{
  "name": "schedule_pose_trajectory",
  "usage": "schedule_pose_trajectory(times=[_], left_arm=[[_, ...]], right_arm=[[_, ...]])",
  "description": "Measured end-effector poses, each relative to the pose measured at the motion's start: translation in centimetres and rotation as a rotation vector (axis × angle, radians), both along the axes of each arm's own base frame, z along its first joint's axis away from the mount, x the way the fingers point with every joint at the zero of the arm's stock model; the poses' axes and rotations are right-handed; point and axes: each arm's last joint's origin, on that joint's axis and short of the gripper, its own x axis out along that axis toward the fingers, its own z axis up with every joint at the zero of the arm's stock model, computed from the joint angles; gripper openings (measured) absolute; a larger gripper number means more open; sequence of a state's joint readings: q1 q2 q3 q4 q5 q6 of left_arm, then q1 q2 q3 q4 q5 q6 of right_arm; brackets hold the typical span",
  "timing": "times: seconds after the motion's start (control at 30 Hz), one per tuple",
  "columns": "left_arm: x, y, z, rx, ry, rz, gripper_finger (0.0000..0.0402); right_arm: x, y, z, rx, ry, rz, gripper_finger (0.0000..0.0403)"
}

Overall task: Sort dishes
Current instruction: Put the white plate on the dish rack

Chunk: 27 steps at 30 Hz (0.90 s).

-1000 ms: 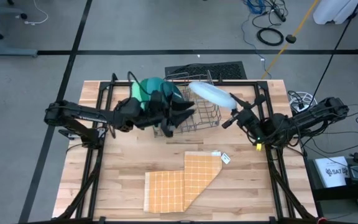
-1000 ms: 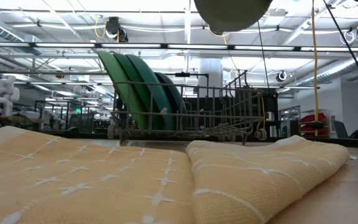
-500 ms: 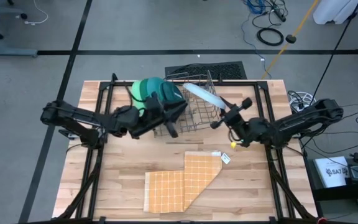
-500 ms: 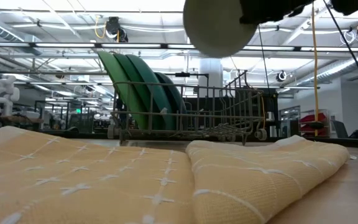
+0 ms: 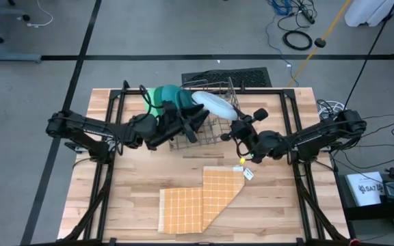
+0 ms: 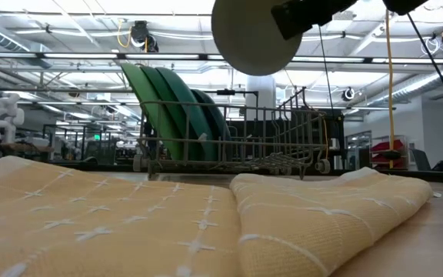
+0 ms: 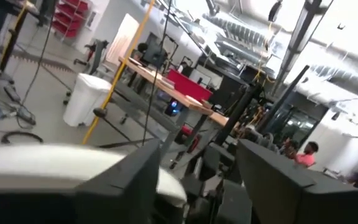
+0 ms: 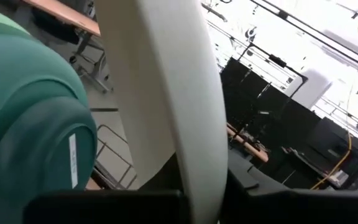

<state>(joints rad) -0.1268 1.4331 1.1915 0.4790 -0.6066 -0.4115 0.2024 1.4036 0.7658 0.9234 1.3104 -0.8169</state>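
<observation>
Several green and teal plates stand on edge in the left end of the grey wire rack; they also show in the low view. My right gripper is shut on a pale blue plate, held high over the rack in the low view. My left gripper is open and empty at the rack's near left side, beside the standing plates. In the left wrist view its fingers stand apart, with the pale plate behind them. My right gripper pinches the pale blue plate's rim between its two fingers, on the plate's right side. The fingers come from the table's right, slanting. The plate is lifted clear above the rack and stands tilted on edge.
A folded orange checked cloth lies on the near middle of the wooden table and fills the front of the low view. A small white tag lies by its far right corner. Black frame rails run along both table sides.
My right gripper has gone toward the table's left with the pale blue plate and has come down a little. The plate now hangs over the rack's middle, closer to the standing plates, and stays clear of the rack.
</observation>
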Motion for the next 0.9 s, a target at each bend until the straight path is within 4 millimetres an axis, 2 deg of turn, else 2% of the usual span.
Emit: schedule_pose_trajectory(times=[0.13, 0.33, 0.53, 0.73, 0.9], left_arm=[[-0.1, 0.0, 0.0, -0.061, -0.024, -0.013, 0.0252], [0.0, 0.7, 0.0, -0.173, -0.082, -0.016, 0.0256], [0.1, 1.9, -0.1, -0.229, -0.118, 0.007, 0.0256], [0.3, 3.5, -0.3, -0.272, -0.146, 0.047, 0.0241], [0.2, 4.6, -0.3, -0.284, -0.160, 0.071, 0.0205]], right_arm=[[-0.4, -0.1, 0.9, -0.014, -0.036, -0.011, 0.0027], [-1.2, -0.2, 2.5, -0.056, -0.089, -0.021, 0.0027], [-1.2, 0.0, 2.6, -0.082, -0.089, 0.014, 0.0027], [-1.2, 0.2, 2.6, -0.099, -0.070, 0.028, 0.0027], [-1.2, 0.4, 2.6, -0.118, -0.043, 0.038, 0.0027]])
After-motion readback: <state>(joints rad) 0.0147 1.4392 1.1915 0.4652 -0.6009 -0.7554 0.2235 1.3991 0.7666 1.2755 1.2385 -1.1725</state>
